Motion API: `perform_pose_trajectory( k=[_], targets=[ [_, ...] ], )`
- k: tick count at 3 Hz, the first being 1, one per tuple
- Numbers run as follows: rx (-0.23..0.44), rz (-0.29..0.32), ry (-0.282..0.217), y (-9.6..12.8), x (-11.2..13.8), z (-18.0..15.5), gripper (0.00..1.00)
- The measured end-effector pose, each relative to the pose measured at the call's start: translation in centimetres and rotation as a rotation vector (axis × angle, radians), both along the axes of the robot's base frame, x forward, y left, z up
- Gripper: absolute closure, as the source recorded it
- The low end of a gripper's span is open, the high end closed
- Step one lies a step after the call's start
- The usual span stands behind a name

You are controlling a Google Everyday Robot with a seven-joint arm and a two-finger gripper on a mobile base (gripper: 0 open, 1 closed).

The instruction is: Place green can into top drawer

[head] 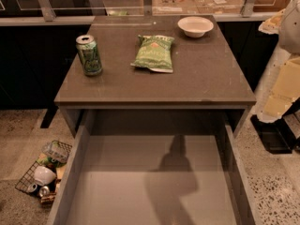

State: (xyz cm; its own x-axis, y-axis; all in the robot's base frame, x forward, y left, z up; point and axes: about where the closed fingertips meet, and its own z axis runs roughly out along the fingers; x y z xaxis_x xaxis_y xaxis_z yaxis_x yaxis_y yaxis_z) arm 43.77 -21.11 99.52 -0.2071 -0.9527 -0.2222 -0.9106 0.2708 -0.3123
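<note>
The green can stands upright on the left part of the brown table top, with a green and white label and a silver top. The top drawer is pulled out wide open below the table's front edge, and its grey bottom holds nothing but a shadow. My arm comes down at the right edge of the view. Its dark gripper hangs to the right of the table, outside the drawer's right wall, far from the can.
A flat green chip bag lies at the table's middle. A white bowl stands at the back right. A wire basket with cups and cans sits on the floor left of the drawer. A railing runs behind the table.
</note>
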Motion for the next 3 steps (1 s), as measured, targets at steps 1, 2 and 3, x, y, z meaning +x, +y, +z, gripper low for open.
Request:
perform_pose_trajectory(
  k=[1, 2, 3],
  targets=[
    [0.0, 0.0, 0.0, 0.0, 0.0, 0.0, 0.0],
    [0.025, -0.033, -0.041, -0.2, 0.7, 0.4, 0.0],
    [0.139, -0.07, -0.154, 0.4, 4.8, 1.2, 0.0]
  ],
)
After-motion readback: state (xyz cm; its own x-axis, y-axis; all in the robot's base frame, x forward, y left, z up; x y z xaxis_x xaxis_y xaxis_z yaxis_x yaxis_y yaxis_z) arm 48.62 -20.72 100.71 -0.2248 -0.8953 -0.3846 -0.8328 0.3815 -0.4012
